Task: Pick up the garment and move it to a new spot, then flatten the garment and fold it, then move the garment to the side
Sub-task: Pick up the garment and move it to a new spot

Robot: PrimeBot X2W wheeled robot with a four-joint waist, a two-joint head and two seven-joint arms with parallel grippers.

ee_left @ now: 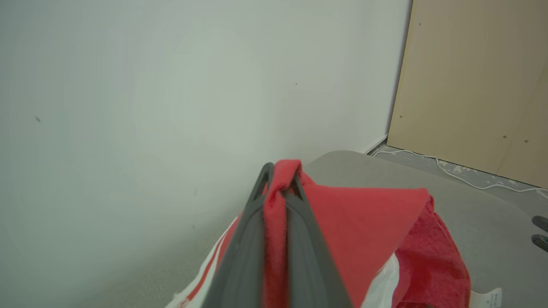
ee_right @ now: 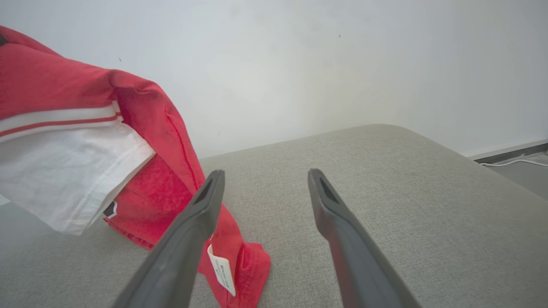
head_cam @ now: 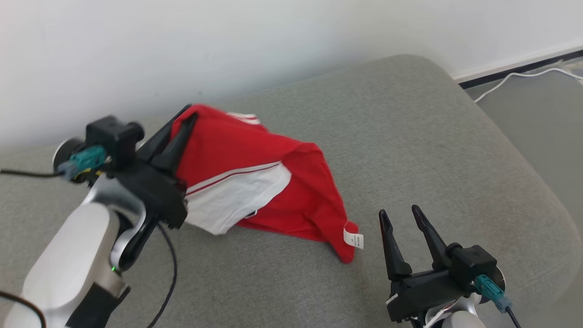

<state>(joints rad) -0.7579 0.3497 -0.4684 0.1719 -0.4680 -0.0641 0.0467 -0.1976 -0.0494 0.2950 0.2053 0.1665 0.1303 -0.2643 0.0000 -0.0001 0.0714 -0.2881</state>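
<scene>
The garment (head_cam: 255, 177) is a red shirt with a white panel and a white care label. My left gripper (head_cam: 184, 119) is shut on its upper edge and holds it lifted, so the cloth drapes down and to the right onto the grey cushion (head_cam: 410, 146). In the left wrist view the red fabric (ee_left: 364, 222) is pinched between the dark fingers (ee_left: 248, 231). My right gripper (head_cam: 401, 213) stands open just right of the garment's low corner, nothing between its fingers. In the right wrist view the garment (ee_right: 85, 128) hangs at the left, its label behind the left finger (ee_right: 192, 231).
A white wall (head_cam: 227, 45) runs close behind the cushion. At the far right the cushion drops to a grey floor with a white cable (head_cam: 524, 77). A beige panel (ee_left: 471, 85) stands beyond the cushion in the left wrist view.
</scene>
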